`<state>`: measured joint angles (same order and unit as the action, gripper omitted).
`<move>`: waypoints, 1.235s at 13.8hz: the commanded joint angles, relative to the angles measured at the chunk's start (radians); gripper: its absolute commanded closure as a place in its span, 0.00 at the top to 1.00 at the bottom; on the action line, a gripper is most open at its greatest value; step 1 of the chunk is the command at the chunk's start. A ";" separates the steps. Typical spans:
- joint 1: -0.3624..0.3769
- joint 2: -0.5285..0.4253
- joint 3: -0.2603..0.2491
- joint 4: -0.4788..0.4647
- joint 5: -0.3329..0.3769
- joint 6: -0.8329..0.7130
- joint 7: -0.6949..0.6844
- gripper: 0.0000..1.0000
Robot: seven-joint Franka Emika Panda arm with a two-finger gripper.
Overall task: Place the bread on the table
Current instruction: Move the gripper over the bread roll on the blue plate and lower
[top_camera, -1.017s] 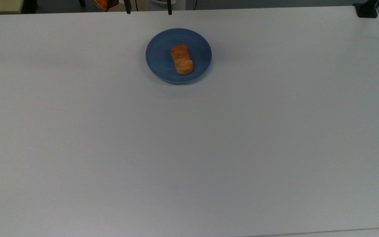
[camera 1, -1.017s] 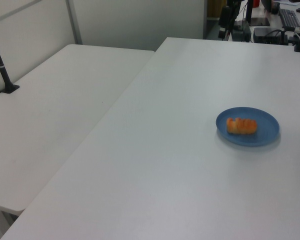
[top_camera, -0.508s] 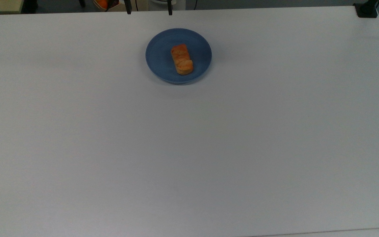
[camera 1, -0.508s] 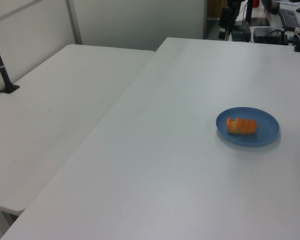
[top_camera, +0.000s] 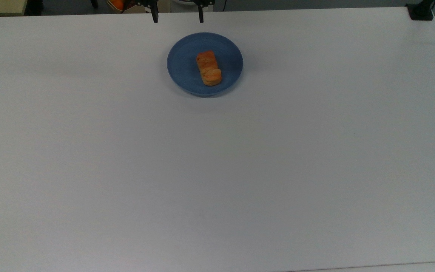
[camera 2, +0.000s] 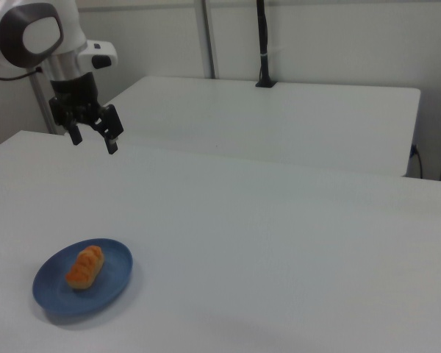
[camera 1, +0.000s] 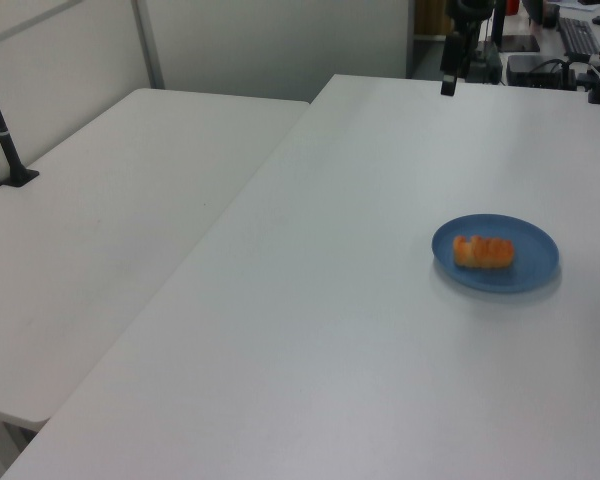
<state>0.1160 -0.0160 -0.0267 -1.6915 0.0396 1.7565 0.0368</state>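
The bread (top_camera: pixel 209 68), a small golden-orange oblong, lies on a round blue plate (top_camera: pixel 179 64) near the far edge of the white table (top_camera: pixel 217 170). The left view has the bread (camera 1: pixel 483 251) and plate (camera 1: pixel 535 262) at its right; in the right view the bread (camera 2: pixel 84 266) and plate (camera 2: pixel 112 283) are at the lower left. My gripper (camera 2: pixel 94 143) hangs open and empty in the air, well above and behind the plate. Its two dark fingertips frame the gripper (top_camera: pixel 178 20) at the top view's upper edge; the left view catches the gripper (camera 1: pixel 447 86) above the table's far end.
A second white table (camera 1: pixel 110 220) adjoins this one, with a black clamped pole (camera 1: pixel 5 140) on it. Another black clamp (top_camera: pixel 421 11) sits at the top view's upper right corner. Clutter and cables (camera 1: pixel 540 60) lie beyond the table's far end.
The gripper has come down and forward toward the plate: its fingertips reach further into the top view and now hang lower in the left view. Bread and plate have not moved.
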 commanded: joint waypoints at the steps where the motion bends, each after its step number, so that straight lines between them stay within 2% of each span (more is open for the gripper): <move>1: 0.031 -0.012 -0.004 -0.033 0.014 -0.101 -0.136 1.00; 3: 0.031 -0.010 0.011 -0.043 0.016 -0.188 -0.242 1.00; 5: 0.031 -0.010 0.011 -0.088 0.016 -0.201 -0.284 1.00; 12: 0.031 0.022 0.045 -0.252 0.006 -0.167 -0.287 1.00; 14: 0.034 0.027 0.047 -0.301 0.006 -0.123 -0.285 1.00; 17: 0.045 0.037 0.076 -0.402 0.005 0.009 -0.270 1.00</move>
<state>0.1478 0.0405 0.0282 -1.9808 0.0396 1.6411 -0.2301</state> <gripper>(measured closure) 0.000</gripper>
